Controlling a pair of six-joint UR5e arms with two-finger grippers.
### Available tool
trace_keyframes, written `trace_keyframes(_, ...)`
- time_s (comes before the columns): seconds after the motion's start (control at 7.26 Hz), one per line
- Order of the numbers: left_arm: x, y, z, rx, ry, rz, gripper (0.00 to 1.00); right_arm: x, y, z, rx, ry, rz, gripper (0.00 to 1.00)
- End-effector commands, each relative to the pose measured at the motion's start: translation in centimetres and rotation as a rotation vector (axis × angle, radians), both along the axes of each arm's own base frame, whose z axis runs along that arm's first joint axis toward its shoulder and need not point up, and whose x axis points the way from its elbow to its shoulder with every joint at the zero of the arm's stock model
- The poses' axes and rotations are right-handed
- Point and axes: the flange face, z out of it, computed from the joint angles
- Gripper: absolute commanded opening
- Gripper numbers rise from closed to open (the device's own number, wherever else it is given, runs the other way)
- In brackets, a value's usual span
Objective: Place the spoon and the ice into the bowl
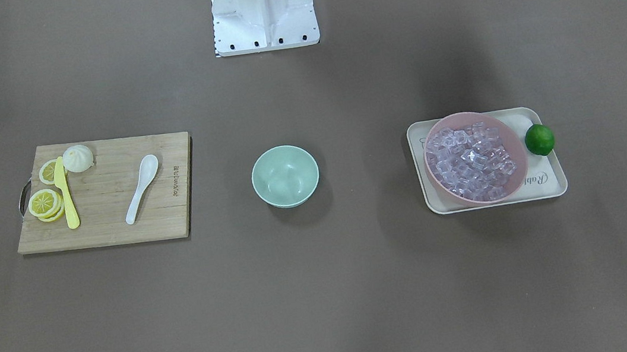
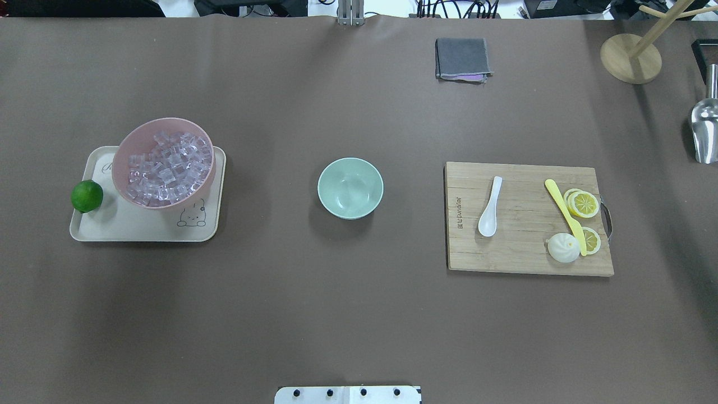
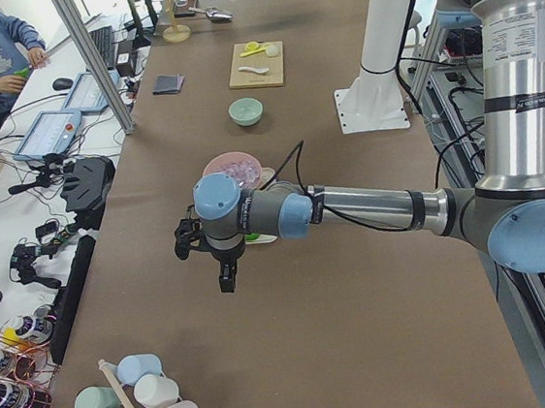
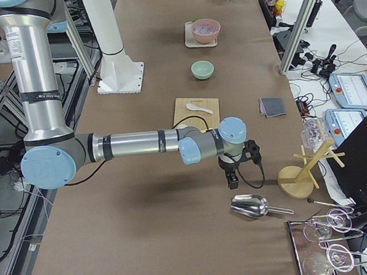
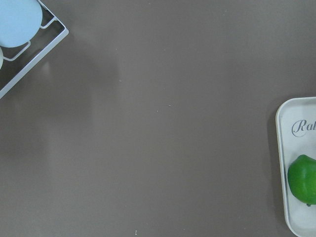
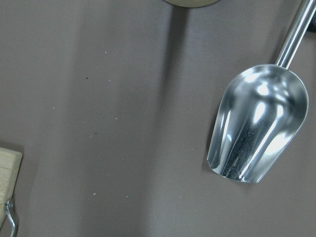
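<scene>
The white spoon (image 2: 490,206) lies on the wooden cutting board (image 2: 527,258), scoop toward the robot; it also shows in the front-facing view (image 1: 141,188). The mint-green bowl (image 2: 350,188) stands empty at the table's middle. The ice (image 2: 165,165) is a heap of clear cubes in a pink bowl (image 2: 126,151). My left gripper (image 3: 227,283) shows only in the exterior left view, hanging over bare table beyond the tray's end; it is open. My right gripper (image 4: 232,184) shows only in the exterior right view, past the cutting board near a metal scoop; it is open.
The pink bowl sits on a cream tray (image 2: 140,230) with a green lime (image 2: 87,196). A yellow knife (image 2: 564,216), lemon slices (image 2: 583,203) and a white bun (image 2: 563,247) share the board. A grey cloth (image 2: 462,58), a metal scoop (image 2: 704,132) and a wooden stand (image 2: 630,58) are at the far side.
</scene>
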Motion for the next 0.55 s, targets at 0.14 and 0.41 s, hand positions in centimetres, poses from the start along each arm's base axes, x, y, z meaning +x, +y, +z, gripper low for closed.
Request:
trace_keyframes(0.14, 0.1, 0.3, 0.0, -0.002, 0.016, 0.002, 0.98, 0.4, 2.4, -0.5, 0.017, 0.002, 0.003, 1.0)
trace_keyframes(0.41, 0.2, 0.3, -1.2, 0.02, 0.027, 0.001, 0.98, 0.3, 2.3, -1.5, 0.025, -0.028, -0.001, 1.0)
